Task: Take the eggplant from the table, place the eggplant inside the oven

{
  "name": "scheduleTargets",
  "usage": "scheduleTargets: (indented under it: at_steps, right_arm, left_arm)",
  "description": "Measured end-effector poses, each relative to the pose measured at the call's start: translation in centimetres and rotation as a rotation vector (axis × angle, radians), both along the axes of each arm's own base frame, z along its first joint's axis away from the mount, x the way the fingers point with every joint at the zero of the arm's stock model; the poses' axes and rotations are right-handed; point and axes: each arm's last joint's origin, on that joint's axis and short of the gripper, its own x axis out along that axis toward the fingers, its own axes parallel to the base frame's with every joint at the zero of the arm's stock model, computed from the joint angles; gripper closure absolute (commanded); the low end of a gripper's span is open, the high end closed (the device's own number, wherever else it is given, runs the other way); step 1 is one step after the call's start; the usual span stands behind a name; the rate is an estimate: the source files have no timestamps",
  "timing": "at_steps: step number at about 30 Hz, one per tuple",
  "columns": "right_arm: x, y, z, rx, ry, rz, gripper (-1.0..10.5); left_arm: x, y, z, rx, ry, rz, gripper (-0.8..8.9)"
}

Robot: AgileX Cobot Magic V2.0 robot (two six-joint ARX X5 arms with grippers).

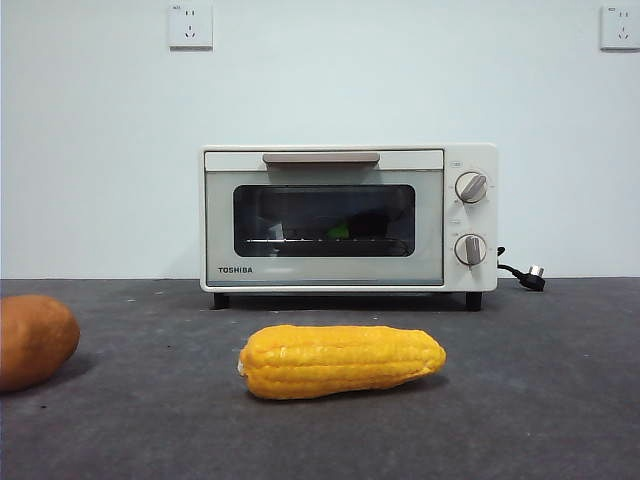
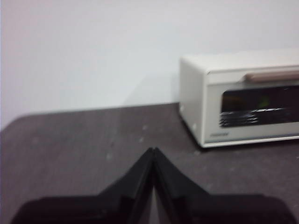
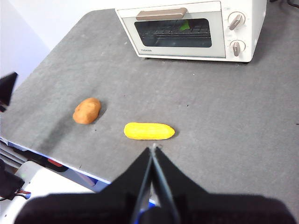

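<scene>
The cream-white oven [image 1: 348,217] stands at the back of the table [image 1: 540,400] with its glass door closed. Through the glass I see a dark long shape with a green end, the eggplant [image 1: 340,231], lying on the rack inside. The same green end of the eggplant [image 3: 185,25] shows in the right wrist view. My left gripper [image 2: 153,150] is shut and empty, held above the table to the oven's [image 2: 243,95] left. High over the table's front edge, my right gripper [image 3: 153,146] is also shut and empty. Neither arm appears in the front view.
A yellow corn cob [image 1: 342,361] lies in front of the oven. An orange-brown potato-like lump [image 1: 33,340] sits at the left. The oven's black power cord [image 1: 524,273] trails on its right. Two wall sockets [image 1: 190,25] are high behind.
</scene>
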Motion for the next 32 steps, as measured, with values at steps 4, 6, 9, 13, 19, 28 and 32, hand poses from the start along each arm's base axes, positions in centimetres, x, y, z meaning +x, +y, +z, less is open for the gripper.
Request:
scheduleTargets:
  at_steps: [4,6,9,13,19,28,32]
  right_arm:
    - [0.0,0.0,0.0,0.0,0.0,0.0,9.5]
    - [0.0,0.0,0.0,0.0,0.0,0.0,9.5]
    - [0.0,0.0,0.0,0.0,0.0,0.0,9.5]
    - [0.0,0.0,0.0,0.0,0.0,0.0,9.5]
    - [0.0,0.0,0.0,0.0,0.0,0.0,9.5]
    - [0.0,0.0,0.0,0.0,0.0,0.0,9.5]
    - [0.0,0.0,0.0,0.0,0.0,0.0,9.5]
  left_arm:
    - [0.7,0.2,-2.7,-0.057,0.076,0.064,8.18]
    - [1.0,0.2,-3.6,-0.072,0.105,0.07,8.18]
    - [1.2,0.2,-4.6,-0.088,0.133,0.072,8.18]
    - [1.4,0.2,-5.8,-0.104,0.167,0.075,8.18]
    - [1.4,0.2,-6.3,-0.12,0.18,0.077,8.17]
    - [1.5,0.0,-6.3,-0.141,0.188,0.033,8.18]
    - [1.5,0.0,-6.4,-0.143,0.192,0.033,8.17]
